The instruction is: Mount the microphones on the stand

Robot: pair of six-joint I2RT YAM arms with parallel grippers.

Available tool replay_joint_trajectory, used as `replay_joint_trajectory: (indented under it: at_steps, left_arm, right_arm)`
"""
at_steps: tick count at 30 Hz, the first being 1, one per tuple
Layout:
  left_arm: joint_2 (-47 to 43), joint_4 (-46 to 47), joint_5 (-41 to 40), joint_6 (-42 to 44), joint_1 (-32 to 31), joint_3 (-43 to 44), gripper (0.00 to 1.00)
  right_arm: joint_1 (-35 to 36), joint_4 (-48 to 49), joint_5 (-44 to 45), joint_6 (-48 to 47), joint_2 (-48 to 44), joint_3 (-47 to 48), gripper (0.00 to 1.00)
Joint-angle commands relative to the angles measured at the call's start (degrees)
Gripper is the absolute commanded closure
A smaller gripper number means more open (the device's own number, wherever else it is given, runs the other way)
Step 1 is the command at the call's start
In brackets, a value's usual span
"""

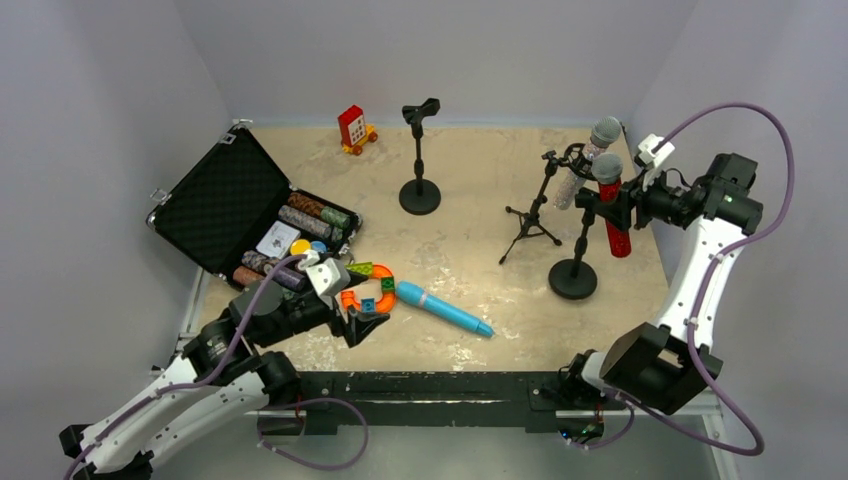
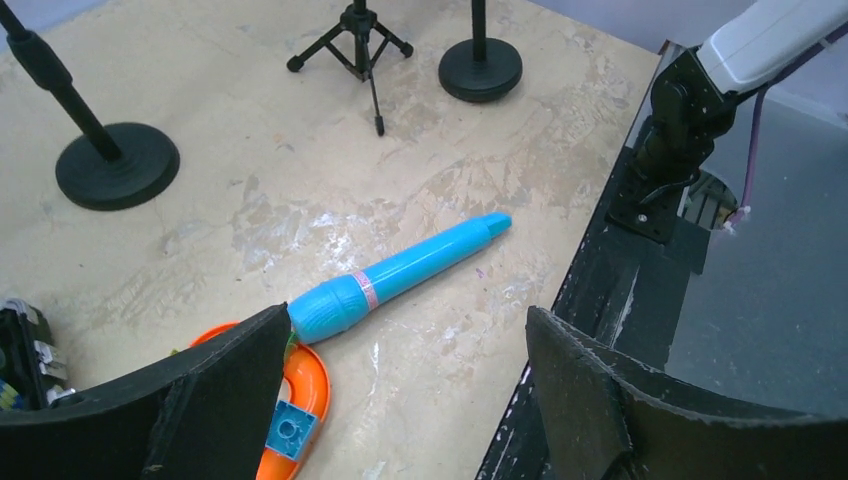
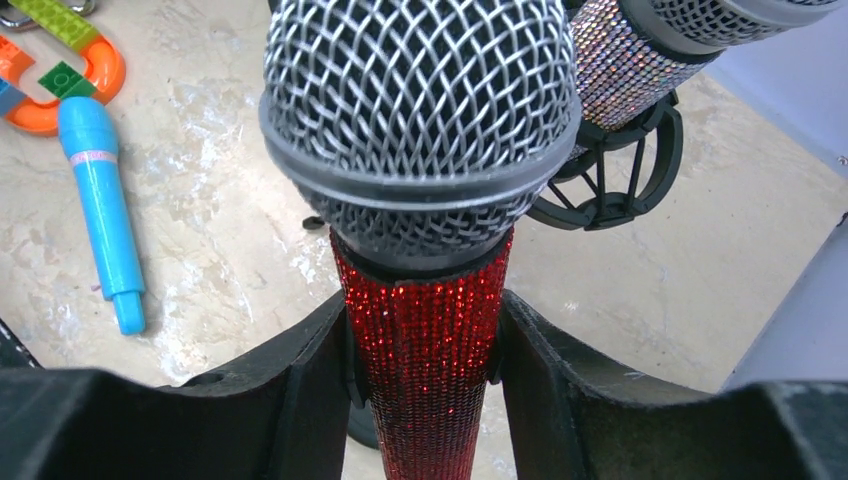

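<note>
The red glitter microphone (image 1: 616, 218) stands head-up at the clip of the round-base stand (image 1: 573, 278) on the right. My right gripper (image 1: 603, 205) is opening around its body (image 3: 425, 370), with the clip's black arms between the fingers and the mic. The silver glitter microphone (image 1: 590, 155) sits in the shock mount of the tripod stand (image 1: 530, 215) and also shows in the right wrist view (image 3: 620, 60). The light-blue microphone (image 1: 445, 308) lies flat on the table. My left gripper (image 2: 405, 345) is open and empty, its left finger by the mic's head (image 2: 330, 305). A third stand (image 1: 419, 190) at the back holds nothing.
An open black case (image 1: 225, 200) with poker chips lies at the left. An orange toy track (image 1: 370, 290) with blocks touches the blue mic's head. A red toy (image 1: 353, 128) stands at the back. The table's black front edge (image 2: 600, 290) runs beside my left gripper.
</note>
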Motion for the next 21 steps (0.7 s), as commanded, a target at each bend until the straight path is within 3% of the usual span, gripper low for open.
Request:
replay_joint_trajectory:
  at_steps: [1, 4, 6, 21]
  left_arm:
    - [0.3, 3.5, -4.0, -7.4, 0.3, -2.9, 0.09]
    - [0.6, 4.2, -4.7, -11.4, 0.4, -5.1, 0.09]
    - [0.6, 4.3, -5.0, -13.2, 0.3, -6.1, 0.09]
    - [-0.4, 3.4, -6.8, -14.4, 0.3, -6.5, 0.08]
  right_arm:
    - [-1.2, -4.0, -2.7, -7.5, -1.3, 0.9, 0.4]
    - [-2.6, -5.3, -2.9, -8.3, -2.2, 1.9, 0.24]
    - [-3.4, -5.1, -3.0, -7.8, -3.1, 2.5, 0.19]
    - [-4.1, -10.1, -3.5, -5.1, -5.4, 16.6, 0.06]
